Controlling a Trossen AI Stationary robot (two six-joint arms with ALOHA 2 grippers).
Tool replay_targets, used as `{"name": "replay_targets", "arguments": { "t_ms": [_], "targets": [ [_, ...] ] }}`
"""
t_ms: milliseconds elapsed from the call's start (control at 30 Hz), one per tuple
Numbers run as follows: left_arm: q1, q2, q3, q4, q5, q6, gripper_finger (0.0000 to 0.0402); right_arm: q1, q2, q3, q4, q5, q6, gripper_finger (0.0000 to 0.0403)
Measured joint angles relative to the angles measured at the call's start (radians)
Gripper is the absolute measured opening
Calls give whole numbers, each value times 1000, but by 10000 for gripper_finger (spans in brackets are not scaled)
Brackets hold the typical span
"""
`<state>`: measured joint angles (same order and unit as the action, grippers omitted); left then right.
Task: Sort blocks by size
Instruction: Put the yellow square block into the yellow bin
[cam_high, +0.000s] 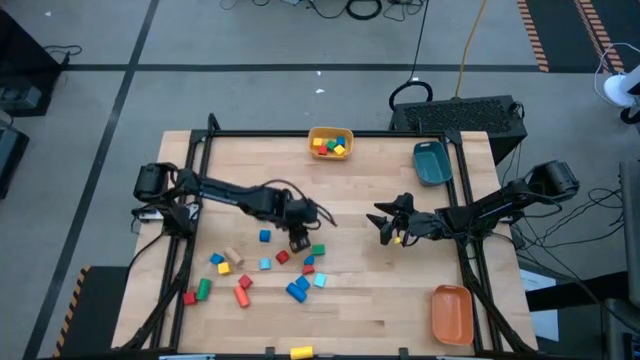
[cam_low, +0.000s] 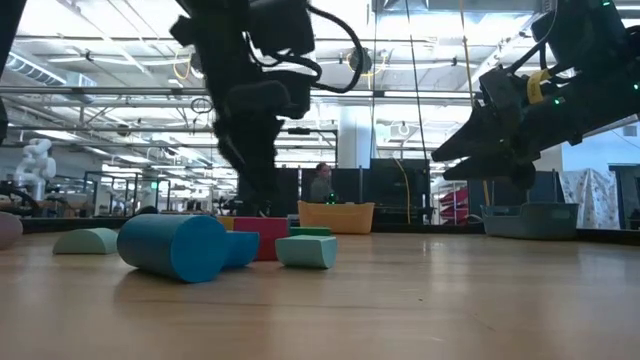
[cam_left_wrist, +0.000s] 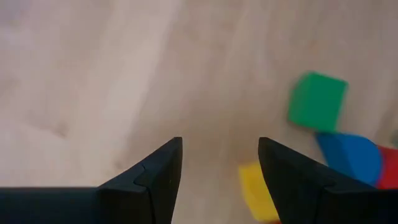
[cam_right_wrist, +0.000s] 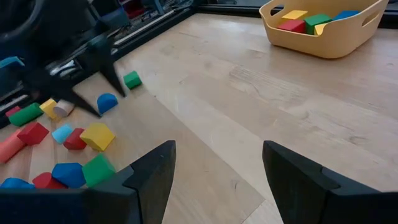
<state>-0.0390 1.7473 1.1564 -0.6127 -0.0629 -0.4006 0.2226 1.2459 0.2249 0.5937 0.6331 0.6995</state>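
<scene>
A: Where's everything sitting?

B: Most of the blocks (cam_high: 262, 273) lie loose on the near-left part of the desk (cam_high: 370, 300). A few are already in the yellow bin (cam_high: 330, 143) at the far edge. Teal bin (cam_high: 432, 163) far right, orange bin (cam_high: 452, 313) near right; I see nothing in either.

A: Left arm?

B: Left gripper (cam_high: 299, 240) hangs low over the far edge of the scatter. Jaws apart, nothing between them. Its wrist view shows bare wood in the gap, a yellow block (cam_left_wrist: 256, 192) just off one jaw, and a green cube (cam_left_wrist: 317, 101) and a blue block (cam_left_wrist: 348, 157) beyond.

A: Right arm?

B: Right gripper (cam_high: 388, 227) is raised over bare desk to the right of centre, jaws wide, empty. Looks like it's waiting.

A: Step in hand?

B: My read: left arm is lining up a pick. The yellow block is the likely target, though it's blurred and half hidden, so I can't be sure.

A: How to do it well?

B: Shift sideways until the block sits squarely between the jaws, not under one. Come straight down and close on opposite flat faces. Watch the blue block nearby; a wide approach could nudge it. Lift clear before swinging to a bin, and keep out of the right arm's space.
</scene>
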Motion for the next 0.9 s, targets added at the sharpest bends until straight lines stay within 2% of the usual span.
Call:
{"name": "replay_targets", "arguments": {
  "t_ms": [167, 300, 700, 900],
  "targets": [
    [-63, -13, 0, -62, 10, -139, 212, 0, 0, 0, 1, 0, 7, 228],
    [-102, -11, 0, -89, 12, -190, 212, 0, 0, 0, 0, 0, -4, 228],
    [-147, -2, 0, -82, -64, -221, 212, 0, 0, 0, -3, -1, -8, 228],
    [-162, 23, 0, -67, -69, -214, 212, 3, 0, 0, -4, -1, -8, 228]
  ]
}}
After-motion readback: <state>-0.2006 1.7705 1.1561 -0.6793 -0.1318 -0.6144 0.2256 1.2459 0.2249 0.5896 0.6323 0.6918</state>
